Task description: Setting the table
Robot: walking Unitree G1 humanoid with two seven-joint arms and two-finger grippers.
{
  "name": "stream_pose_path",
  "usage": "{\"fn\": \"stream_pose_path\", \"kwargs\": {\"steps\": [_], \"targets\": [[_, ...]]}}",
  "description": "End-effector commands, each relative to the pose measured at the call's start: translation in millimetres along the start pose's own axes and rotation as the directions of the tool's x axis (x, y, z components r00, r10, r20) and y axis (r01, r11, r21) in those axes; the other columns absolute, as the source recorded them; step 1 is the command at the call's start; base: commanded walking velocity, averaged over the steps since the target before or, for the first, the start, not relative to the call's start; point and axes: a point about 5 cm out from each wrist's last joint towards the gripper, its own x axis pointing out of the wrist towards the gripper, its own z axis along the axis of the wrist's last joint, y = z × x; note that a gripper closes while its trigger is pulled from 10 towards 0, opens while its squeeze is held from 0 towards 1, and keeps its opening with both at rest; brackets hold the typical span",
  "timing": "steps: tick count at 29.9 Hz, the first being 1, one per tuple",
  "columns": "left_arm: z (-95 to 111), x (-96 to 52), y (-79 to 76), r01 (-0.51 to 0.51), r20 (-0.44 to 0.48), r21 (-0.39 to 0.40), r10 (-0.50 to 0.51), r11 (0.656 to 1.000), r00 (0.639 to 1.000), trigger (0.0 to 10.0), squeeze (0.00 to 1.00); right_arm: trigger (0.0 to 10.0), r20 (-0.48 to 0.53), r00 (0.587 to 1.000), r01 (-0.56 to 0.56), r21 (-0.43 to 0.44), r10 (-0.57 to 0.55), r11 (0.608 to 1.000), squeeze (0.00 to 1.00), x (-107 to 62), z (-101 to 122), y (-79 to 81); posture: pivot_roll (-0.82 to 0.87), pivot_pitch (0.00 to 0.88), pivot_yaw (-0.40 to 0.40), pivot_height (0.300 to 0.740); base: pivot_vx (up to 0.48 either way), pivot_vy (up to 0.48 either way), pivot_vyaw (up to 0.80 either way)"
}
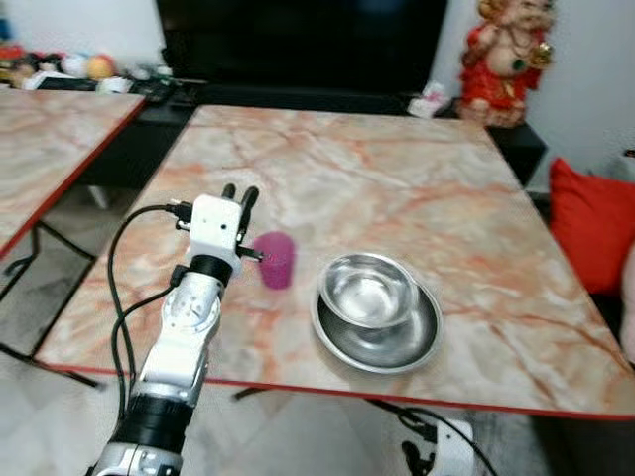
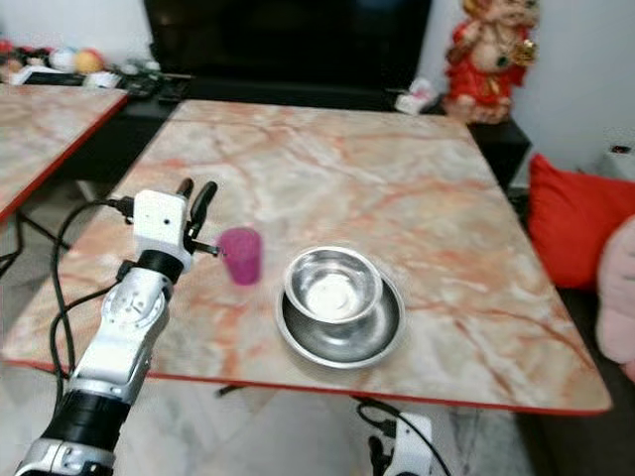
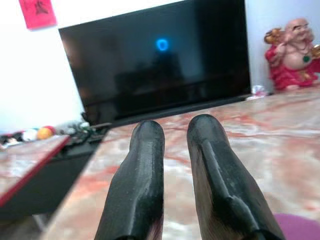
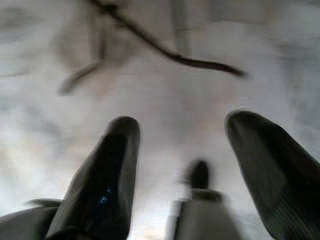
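A pink cup point(image 1: 275, 259) stands upright on the marble table point(image 1: 397, 169), near the front-left part. My left gripper point(image 1: 239, 190) hovers just left of the cup, its two black fingers point(image 3: 145, 165) close together with nothing between them; the cup's rim point(image 3: 300, 226) sits beside them in the left wrist view. To the cup's right, a steel bowl point(image 1: 367, 290) rests on a steel plate point(image 1: 382, 342). In the right wrist view, my right gripper point(image 4: 182, 120) hangs open over the pale floor, blurred.
A second marble table point(image 1: 50, 129) stands to the left with a gap between. A dark TV point(image 1: 298, 40) and a red figurine point(image 1: 506, 59) stand behind the table. A red cushion point(image 1: 590, 233) lies at right. The white device point(image 1: 437, 446) with cables over the floor is my right gripper.
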Motion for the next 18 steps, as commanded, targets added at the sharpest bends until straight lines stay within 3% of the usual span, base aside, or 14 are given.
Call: {"fn": "stream_pose_path", "kwargs": {"steps": [1, 9, 18], "targets": [[5.1, 2.8, -7.5, 0.019, 0.018, -0.011, -0.019, 1.0, 1.0, 10.0, 0.0, 10.0, -0.01, 0.999, 0.041, -0.011, -0.041, 0.999, 0.0, -1.7, -2.4, -12.1, 0.1, 0.0, -0.021, 0.74, 0.0, 0.379, 0.0], [9.3, 5.0, -6.5, 0.015, 0.034, -0.007, -0.014, 1.0, 0.999, 10.0, 0.0, 10.0, -0.023, 0.999, 0.045, -0.044, -0.046, 0.998, 0.0, -3.5, -7.3, -14.1, 0.1, 0.0, -0.015, 0.74, 0.0, 0.379, 0.0], [11.9, 6.1, -7.3, 0.009, 0.043, -0.009, -0.008, 1.0, 0.999, 10.0, 0.0, 10.0, -0.01, 0.999, 0.036, -0.04, -0.036, 0.999, 0.0, -2.9, -5.2, -11.8, 0.11, 0.0, -0.019, 0.74, 0.0, 0.378, 0.67]]}}
